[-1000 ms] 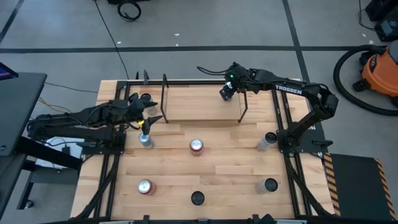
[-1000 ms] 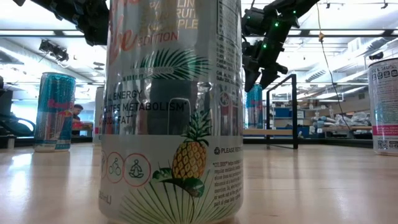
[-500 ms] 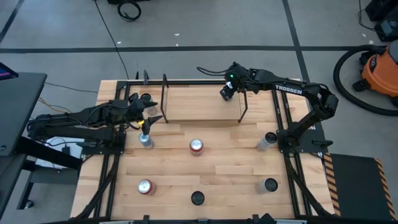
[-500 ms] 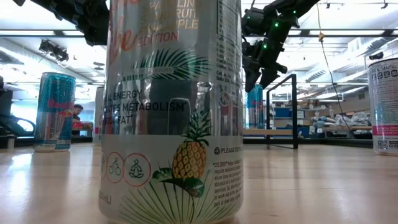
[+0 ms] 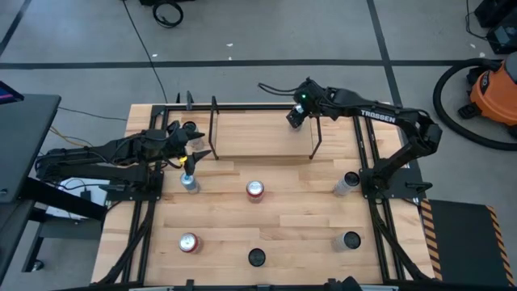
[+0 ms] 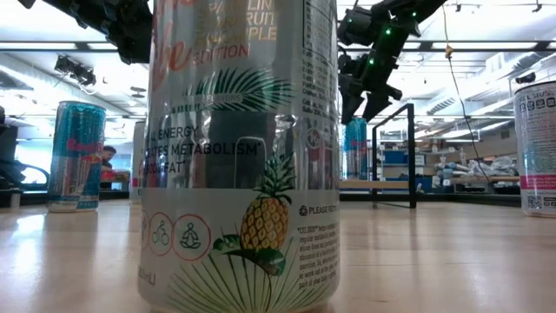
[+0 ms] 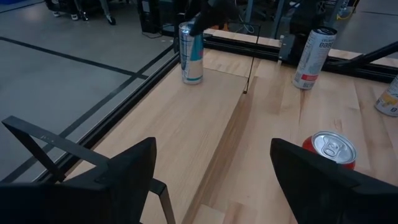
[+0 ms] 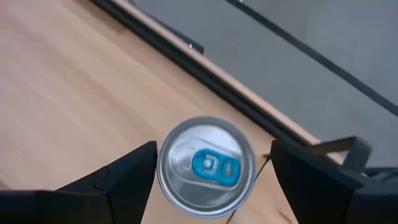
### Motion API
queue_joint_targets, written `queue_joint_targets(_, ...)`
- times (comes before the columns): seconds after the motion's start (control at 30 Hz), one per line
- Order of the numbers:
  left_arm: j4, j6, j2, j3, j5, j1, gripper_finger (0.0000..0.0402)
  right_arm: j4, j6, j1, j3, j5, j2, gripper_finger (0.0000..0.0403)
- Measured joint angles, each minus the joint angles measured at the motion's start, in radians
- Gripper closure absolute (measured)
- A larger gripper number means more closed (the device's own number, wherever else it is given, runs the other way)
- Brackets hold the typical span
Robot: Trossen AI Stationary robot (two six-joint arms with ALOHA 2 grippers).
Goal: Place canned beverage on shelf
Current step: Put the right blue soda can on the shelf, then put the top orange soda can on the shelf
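The canned beverage [image 8: 206,167], a silver can with a blue tab, stands upright on its base at the right end of the shelf [image 5: 262,129]. It also shows in the left wrist view [image 7: 191,53] and the low view [image 6: 354,148]. My right gripper [image 8: 213,155] hangs over it, pointing steeply down and open. One finger stands on either side of the can's top, with a narrow gap to each. In the high view that gripper [image 5: 296,117] hides the can. My left gripper [image 7: 211,168] waits open at the table's left side [image 5: 194,153], nothing between its fingers.
Several other cans stand on the table: a red-topped one [image 5: 255,190] in the middle, one [image 5: 188,182] just below my left gripper, others [image 5: 189,242] [image 5: 256,257] [image 5: 351,240] [image 5: 348,183] nearer the front and right. A pineapple-print can [image 6: 239,148] fills the low view.
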Motion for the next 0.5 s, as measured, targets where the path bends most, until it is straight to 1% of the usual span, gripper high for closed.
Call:
queue_joint_targets(0.27, 0.0, 0.0, 0.0, 0.0, 0.0, 0.0, 0.0083, 0.024, -0.031, -0.001, 0.0, -0.002, -0.042, 0.008)
queue_joint_targets(0.5, 0.001, -0.005, 0.0, 0.0, 0.0, 0.0, 0.0083, 0.024, -0.034, 0.0, 0.0, -0.084, -0.107, 0.008)
